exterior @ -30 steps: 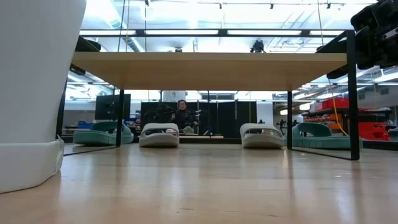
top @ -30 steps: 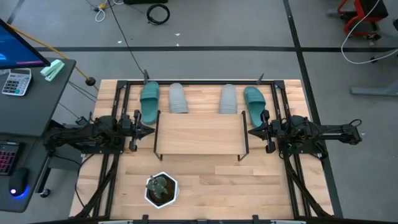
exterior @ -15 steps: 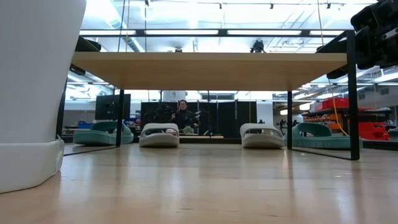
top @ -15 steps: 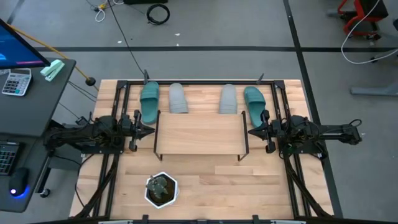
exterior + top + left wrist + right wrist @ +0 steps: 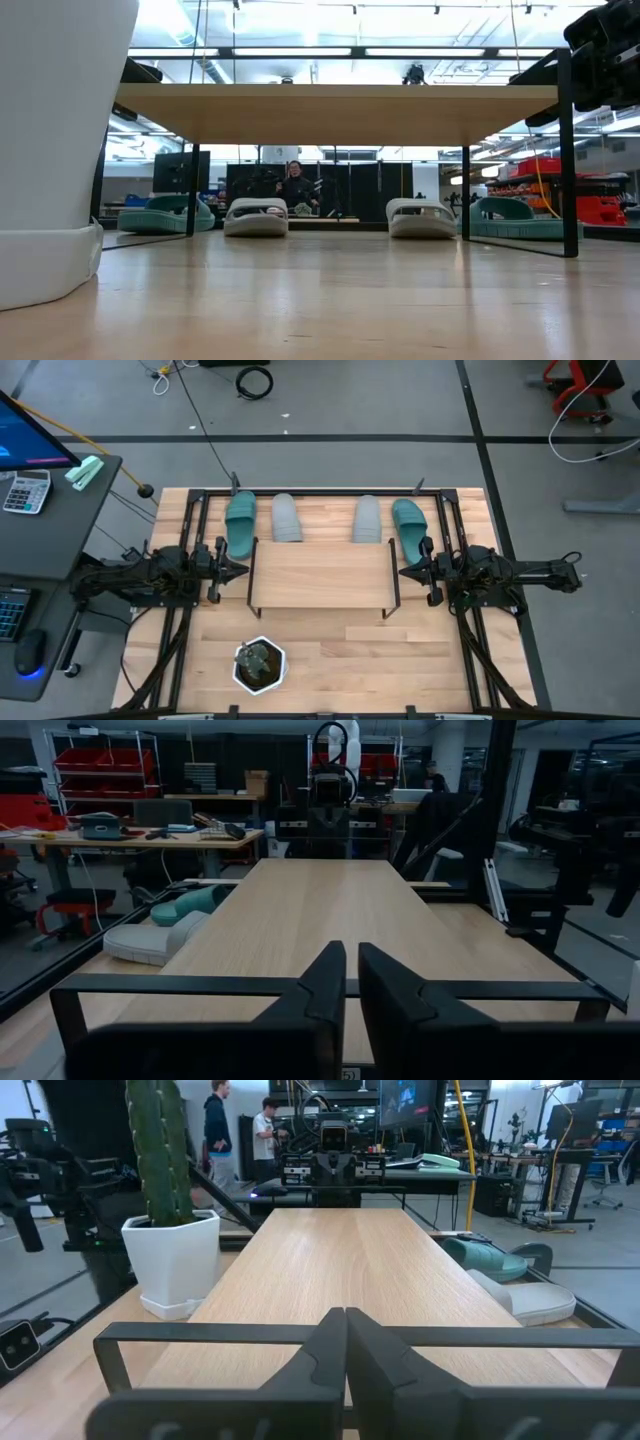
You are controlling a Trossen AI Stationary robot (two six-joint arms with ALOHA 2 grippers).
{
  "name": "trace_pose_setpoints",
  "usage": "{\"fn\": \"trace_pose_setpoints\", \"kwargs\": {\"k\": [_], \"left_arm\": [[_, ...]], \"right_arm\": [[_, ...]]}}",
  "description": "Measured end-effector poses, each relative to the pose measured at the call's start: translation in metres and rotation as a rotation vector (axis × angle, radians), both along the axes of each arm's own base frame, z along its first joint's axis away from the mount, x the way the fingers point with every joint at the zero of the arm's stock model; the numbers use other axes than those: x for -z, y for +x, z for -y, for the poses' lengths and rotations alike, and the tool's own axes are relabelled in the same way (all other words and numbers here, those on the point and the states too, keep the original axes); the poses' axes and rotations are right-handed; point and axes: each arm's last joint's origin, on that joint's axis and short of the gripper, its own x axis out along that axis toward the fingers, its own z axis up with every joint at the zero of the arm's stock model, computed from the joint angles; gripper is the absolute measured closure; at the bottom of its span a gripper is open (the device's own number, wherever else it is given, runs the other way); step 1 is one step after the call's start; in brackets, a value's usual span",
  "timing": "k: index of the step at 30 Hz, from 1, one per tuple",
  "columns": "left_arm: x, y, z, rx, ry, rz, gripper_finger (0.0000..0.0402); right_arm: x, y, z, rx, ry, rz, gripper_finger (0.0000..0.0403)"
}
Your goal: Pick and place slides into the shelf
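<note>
Tabletop (image 5: 330, 650): potted cactus (image 5: 259, 663) before shelf (image 5: 320, 577)

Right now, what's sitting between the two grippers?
The shelf spans the whole stretch between the left gripper and the right gripper, its wooden top bare. The high view shows it.

The shelf (image 5: 340, 112) was seen spanning the view, its light board carried on thin black legs above the desk (image 5: 330, 300). Behind it, four slides were lined up across the desk: a teal one (image 5: 165, 215) at far left, two grey ones (image 5: 256, 216) (image 5: 421, 217) under the board, another teal one (image 5: 515, 218) at far right. A white pot (image 5: 55, 150) was pressed close at the left edge. A person (image 5: 293, 188) was glimpsed in the room beyond.
</note>
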Motion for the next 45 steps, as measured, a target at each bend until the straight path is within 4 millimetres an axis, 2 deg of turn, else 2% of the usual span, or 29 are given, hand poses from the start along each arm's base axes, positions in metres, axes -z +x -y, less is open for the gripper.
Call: {"fn": "trace_pose_setpoints", "kwargs": {"k": [12,24,33,45], "left_arm": [[0.0000,0.0000,0.0000,0.000,0.000,0.000,0.0374],[0.0002,0.0000,0.0000,0.000,0.000,-0.001,0.0362],[0.0001,0.0000,0.0000,0.000,0.000,0.000,0.0374],[0.0000,0.0000,0.0000,0.000,0.000,0.000,0.0361]], "right_arm": [[0.0000,0.0000,0.0000,0.000,0.000,0.000,0.0389],[0.0000,0.0000,0.0000,0.000,0.000,0.000,0.0389],[0.0001,0.0000,0.0000,0.000,0.000,0.000,0.0389],[0.0001,0.0000,0.0000,0.000,0.000,-0.001,0.0389]]}}
